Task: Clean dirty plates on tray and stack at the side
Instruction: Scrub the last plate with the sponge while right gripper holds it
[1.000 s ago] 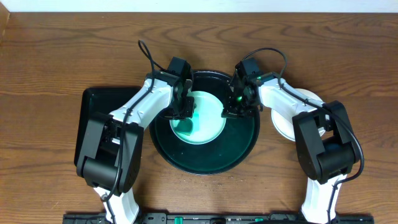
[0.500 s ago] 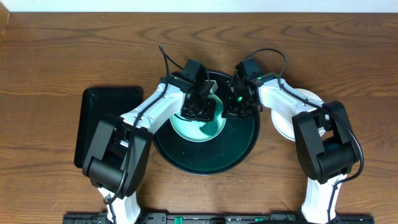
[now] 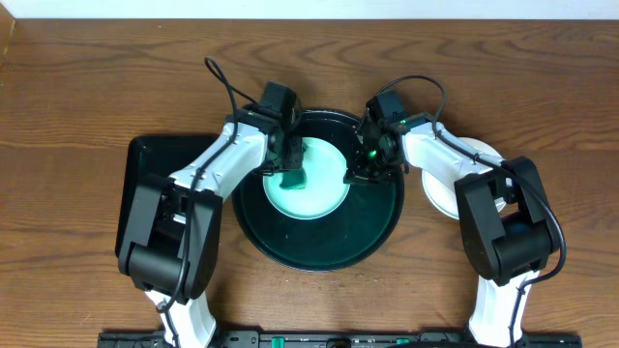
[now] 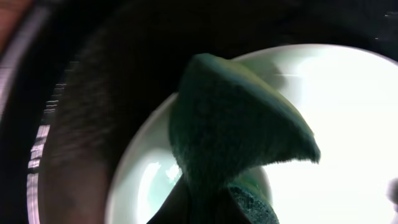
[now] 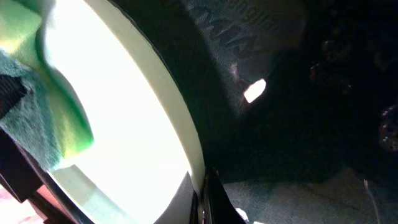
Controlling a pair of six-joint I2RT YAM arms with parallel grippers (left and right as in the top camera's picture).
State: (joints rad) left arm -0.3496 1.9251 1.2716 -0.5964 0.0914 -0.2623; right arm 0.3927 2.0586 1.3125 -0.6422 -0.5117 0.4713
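Sponge at the plate, in the tray.
On the tabletop [image 3: 87, 97], the tray [image 3: 319, 253] holds a plate [image 3: 324, 184] (a second plate [image 3: 437, 198] lies just right, under my arm). My left jaws pinch a green sponge [image 3: 290, 177] over its left side, and my right jaws pinch its right rim.

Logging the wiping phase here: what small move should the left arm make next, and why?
Probably sweep the sponge rightward across the plate: the left gripper holds it at the plate's left edge, most of the surface lies beyond, and the right gripper sits at the opposite rim.
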